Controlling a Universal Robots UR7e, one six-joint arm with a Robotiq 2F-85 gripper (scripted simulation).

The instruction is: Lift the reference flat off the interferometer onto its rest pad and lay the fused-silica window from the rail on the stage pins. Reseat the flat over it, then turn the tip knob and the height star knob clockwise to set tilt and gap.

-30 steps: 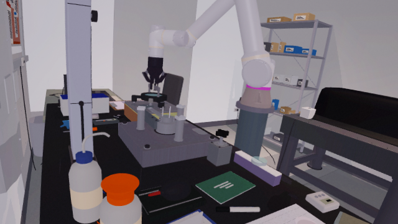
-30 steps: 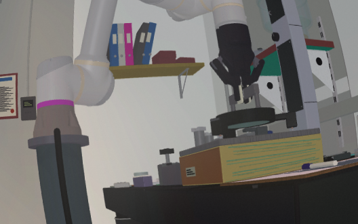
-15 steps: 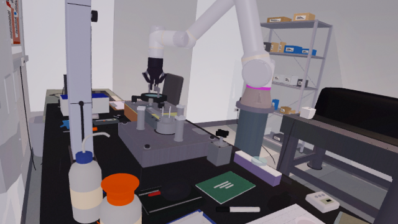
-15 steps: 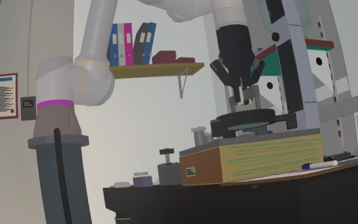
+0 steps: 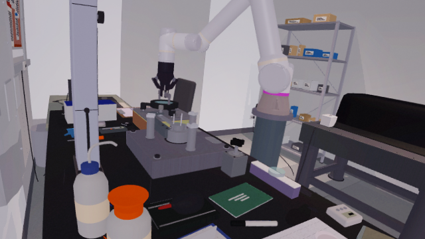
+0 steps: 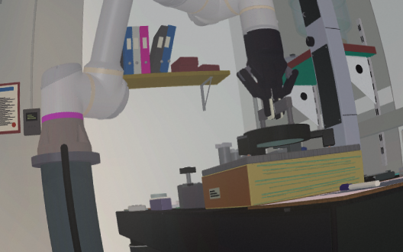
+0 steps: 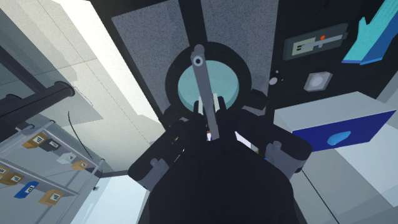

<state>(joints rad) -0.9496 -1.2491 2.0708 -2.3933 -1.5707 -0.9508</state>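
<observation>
The reference flat (image 6: pixel 282 138), a black ring around a pale blue-green disc, sits just above the grey rest pad (image 6: pixel 297 153) on top of a wooden block, and I cannot tell if it touches the pad. My gripper (image 6: pixel 275 110) stands over it with the fingers closed on the flat's grey bar handle (image 7: pixel 205 90), which arches over the disc. The interferometer stage (image 5: pixel 177 134) with its posts and thin pins stands nearer on the grey base. The fused-silica window (image 5: pixel 276 171) lies on the lilac rail (image 5: pixel 274 178) by my arm's pedestal. The black star knob (image 5: pixel 237 142) tops a small grey block.
A tall grey column (image 5: pixel 84 83) rises at the table's left side, with two bottles (image 5: pixel 91 199) in front of it. A green notebook (image 5: pixel 240 198), a marker (image 5: pixel 254 223) and a blue-and-white box (image 5: pixel 89 111) lie on the black table. A shelf rack (image 5: pixel 315 66) stands behind.
</observation>
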